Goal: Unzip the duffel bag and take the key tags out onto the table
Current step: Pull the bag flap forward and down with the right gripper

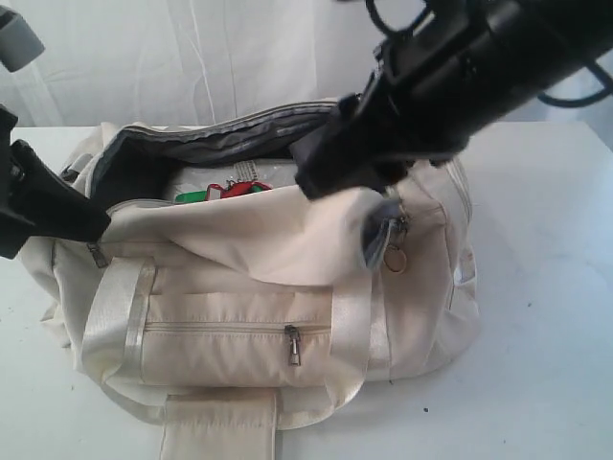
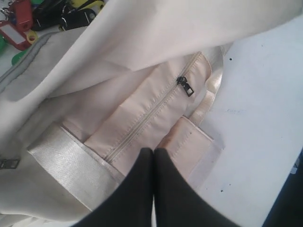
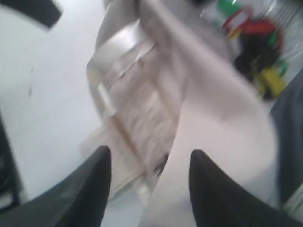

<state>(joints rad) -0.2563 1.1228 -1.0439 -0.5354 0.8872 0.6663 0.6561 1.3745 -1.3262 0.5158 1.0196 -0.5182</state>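
Well, the duffel bag point(image 1: 239, 316) has its main zip open, and the key tags point(image 1: 230, 190) lie inside it, just behind the front flap point(image 1: 249, 240). They're not yet out on the table point(image 1: 546, 316).

Right gripper point(image 3: 149, 161) hangs over the bag's front edge, fingers half open and closing, the cloth flap betw. them. Left gripper point(image 2: 152, 153) sits at the bag's front by a strap, fingers nearly shut; can't tell if any fabric is pinched.

Risks, as I judge them:
- The soft flap sags over the opening, so a reach-in could nip cloth instead of the ring.
- Tags could snag on zip teeth coming out & drag the bag w/ them.
- A weak grip could let the bunch drop back in.

Count: 1 bag, 1 bunch of tags (red, green, yellow, black seen; single tags too blurred to count), 2 grippers, 3 zip pulls point(image 1: 292, 345) on the bag's front.
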